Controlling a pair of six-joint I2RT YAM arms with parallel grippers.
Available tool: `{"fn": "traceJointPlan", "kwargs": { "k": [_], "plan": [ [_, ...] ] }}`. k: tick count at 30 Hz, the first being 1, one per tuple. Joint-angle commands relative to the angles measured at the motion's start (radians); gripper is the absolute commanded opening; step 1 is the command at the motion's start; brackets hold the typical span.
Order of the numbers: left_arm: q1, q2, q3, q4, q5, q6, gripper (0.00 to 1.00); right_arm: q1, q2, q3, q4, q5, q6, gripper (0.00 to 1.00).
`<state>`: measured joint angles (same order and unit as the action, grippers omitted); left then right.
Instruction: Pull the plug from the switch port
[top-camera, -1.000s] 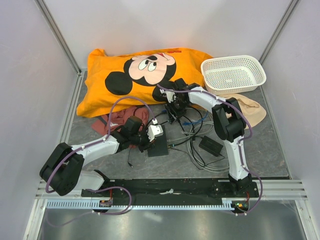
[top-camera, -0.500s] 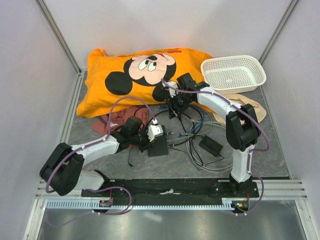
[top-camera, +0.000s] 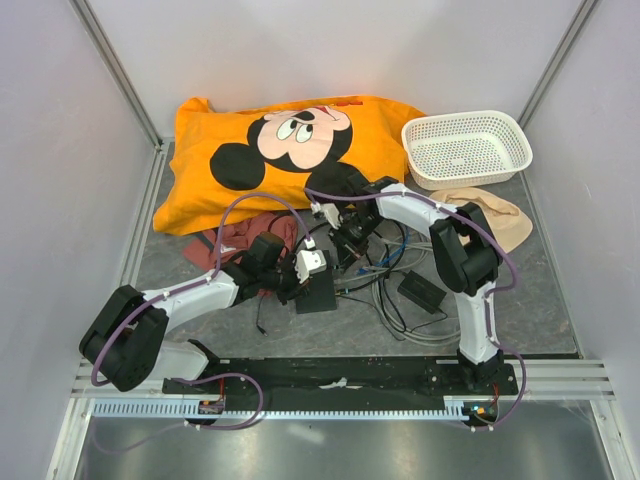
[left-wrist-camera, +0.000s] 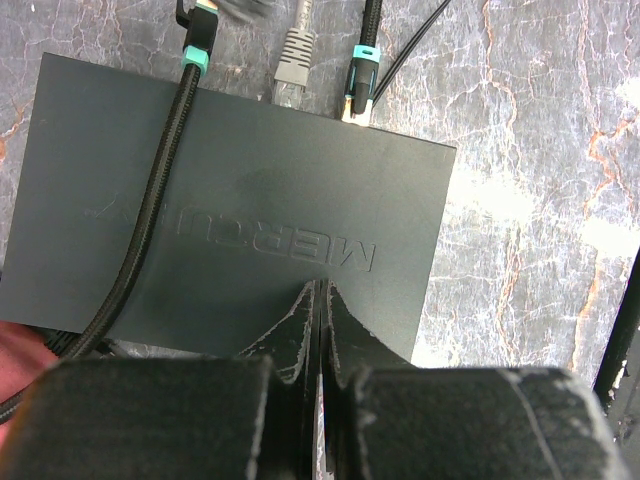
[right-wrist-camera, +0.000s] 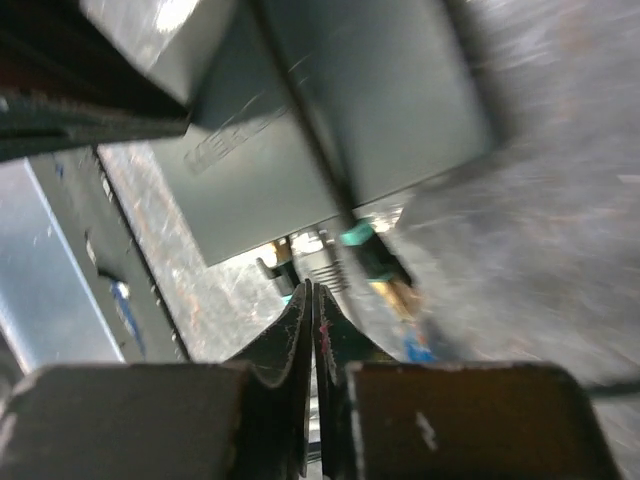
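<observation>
The dark grey switch (left-wrist-camera: 250, 190) lies flat on the table, also visible in the top view (top-camera: 320, 293). My left gripper (left-wrist-camera: 320, 295) is shut, its tips resting on the switch's top with nothing between them. Two plugs enter the port row at the far edge: a grey plug and a teal-collared plug (left-wrist-camera: 196, 55); another teal-collared plug (left-wrist-camera: 361, 80) is loose, its cable lying across the switch. The ports themselves are hidden under the lid. My right gripper (right-wrist-camera: 313, 295) is shut and empty, its tips just short of the plugs (right-wrist-camera: 360, 255). That view is blurred.
A tangle of cables (top-camera: 390, 280) and a black adapter brick (top-camera: 420, 290) lie right of the switch. An orange Mickey cushion (top-camera: 270, 150), a white basket (top-camera: 465, 148), a beige cloth (top-camera: 500, 220) and a reddish cloth (top-camera: 240, 238) lie behind.
My right arm came in from the back to the switch's plug side. Its jaws went from open to shut. The left arm stayed still.
</observation>
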<state>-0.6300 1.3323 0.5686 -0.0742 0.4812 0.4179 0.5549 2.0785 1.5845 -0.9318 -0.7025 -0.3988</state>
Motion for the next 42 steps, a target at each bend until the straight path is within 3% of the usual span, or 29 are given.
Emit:
{"fn": "traceJointPlan", "kwargs": {
  "k": [1,13,17,26,33,39,42],
  "plan": [
    [-0.004,0.021,-0.026,-0.039,-0.016,0.032,0.02,0.013,0.023,-0.011,-0.078,-0.055,-0.1,0.07],
    [-0.004,0.019,-0.026,-0.039,-0.016,0.033,0.02,0.014,0.092,0.031,0.073,0.034,0.038,0.09],
    [-0.004,0.018,-0.027,-0.038,-0.016,0.035,0.01,0.014,0.112,0.058,0.071,0.008,0.048,0.22],
    [-0.004,0.016,-0.029,-0.036,-0.016,0.036,0.02,0.011,0.169,0.077,-0.082,-0.132,-0.075,0.41],
    [-0.004,0.018,-0.029,-0.036,-0.013,0.036,0.01,-0.036,0.244,0.132,-0.15,-0.215,-0.1,0.43],
    [-0.004,0.021,-0.029,-0.036,-0.015,0.036,0.01,-0.055,0.359,0.244,-0.364,-0.288,-0.23,0.44],
    [-0.004,0.024,-0.026,-0.036,-0.015,0.036,0.02,-0.053,0.39,0.253,-0.371,-0.302,-0.235,0.44]
  ]
}}
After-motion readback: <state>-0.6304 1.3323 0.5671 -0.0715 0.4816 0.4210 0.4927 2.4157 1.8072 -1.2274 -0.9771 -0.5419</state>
